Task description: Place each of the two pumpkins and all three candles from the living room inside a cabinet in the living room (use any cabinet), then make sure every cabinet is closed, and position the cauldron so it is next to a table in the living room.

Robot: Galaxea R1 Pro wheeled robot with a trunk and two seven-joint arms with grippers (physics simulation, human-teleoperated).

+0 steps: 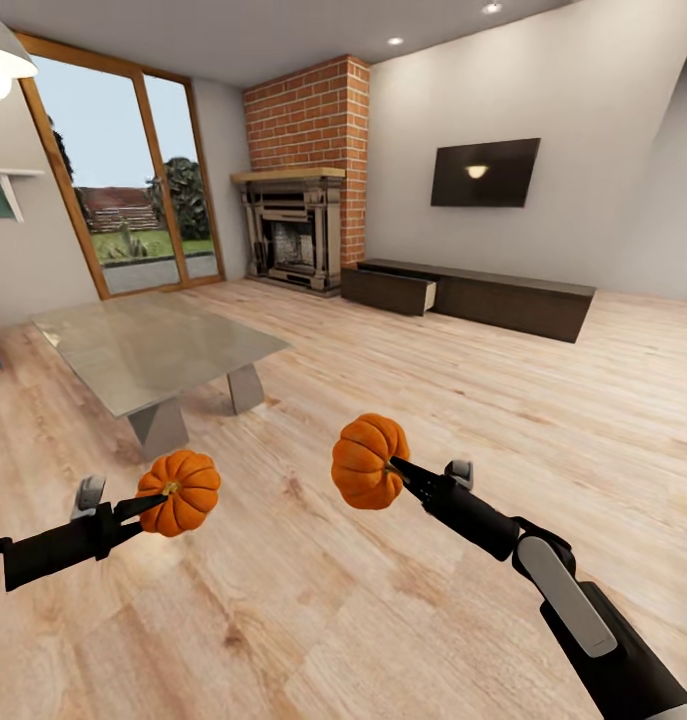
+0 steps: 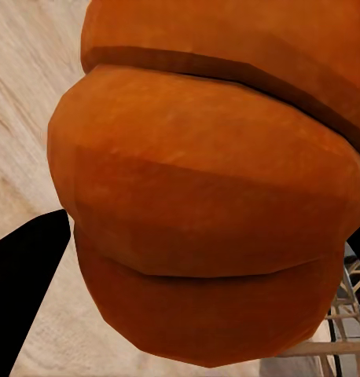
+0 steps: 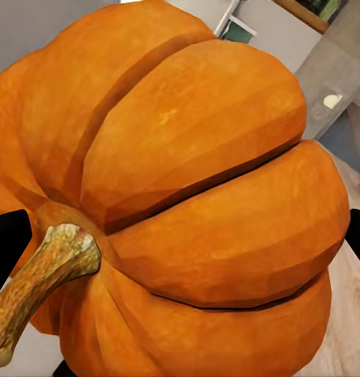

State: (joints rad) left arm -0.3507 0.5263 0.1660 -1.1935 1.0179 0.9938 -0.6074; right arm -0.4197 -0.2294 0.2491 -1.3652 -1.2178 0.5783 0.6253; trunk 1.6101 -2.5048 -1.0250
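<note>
- Far left of the head view: a tall glass door (image 1: 133, 180) with a wood frame, garden outside.
- Left gripper (image 1: 148, 503) is clamped on a pumpkin (image 1: 180, 491), held up over the wood floor (image 1: 313, 610). Stem (image 1: 170, 488) points up toward the head camera.
- In the left wrist view that pumpkin (image 2: 211, 196) is bright orange with fat ribs and deep grooves, one dark finger (image 2: 27, 283) at its side.
- Glass-topped coffee table (image 1: 153, 345) sits beyond the left pumpkin, well apart from it, with its near corner pointing toward the robot.
- Brick fireplace (image 1: 303, 215) in the far corner.
- Right gripper (image 1: 398, 468) is closed around the second pumpkin (image 1: 368, 462), also off the floor, a bit higher and nearer centre. Its stem faces the gripper, axis tipped sideways.
- Right wrist view: second pumpkin (image 3: 188, 204) has the same orange ribs, plus a knobbly tan-brown stem (image 3: 38, 283) curving off its side.
- Long, low dark-brown cabinet (image 1: 483, 295) along the far wall, under a wall TV (image 1: 485, 172). Its left-end drawer (image 1: 388, 290) is pulled out.
- Lots of bare floor between the pumpkins and the cabinet.
</note>
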